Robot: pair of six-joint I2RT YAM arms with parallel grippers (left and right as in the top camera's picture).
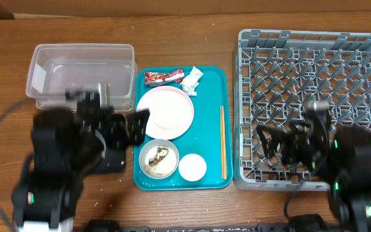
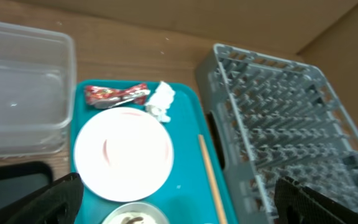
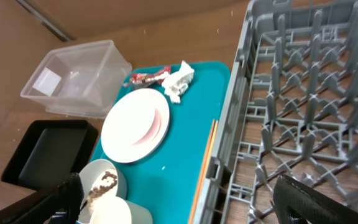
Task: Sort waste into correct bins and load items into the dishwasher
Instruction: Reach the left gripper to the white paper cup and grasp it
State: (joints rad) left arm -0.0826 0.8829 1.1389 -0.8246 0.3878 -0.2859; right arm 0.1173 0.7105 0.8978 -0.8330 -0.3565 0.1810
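On the teal tray (image 1: 208, 96) lie a red wrapper (image 1: 163, 77), a white tissue wad (image 1: 192, 79), a white-pink plate (image 1: 165, 113), a bowl (image 1: 158, 158) holding brownish scraps, a white cup (image 1: 192, 167) and chopsticks (image 1: 223, 142). The grey dish rack (image 1: 314, 35) stands to the right. A clear tub (image 1: 82, 74) sits at the left. The black tray (image 3: 48, 152) lies in front of it, mostly under my left arm in the overhead view. My left gripper (image 1: 140, 127) hangs open at the tray's left edge beside the plate. My right gripper (image 1: 267, 143) is open over the rack's front left.
The rack's left wall (image 3: 229, 124) rises right beside the chopsticks (image 3: 205, 162). Bare wooden table lies behind the tub and the tray. Both arms crowd the front edge of the table.
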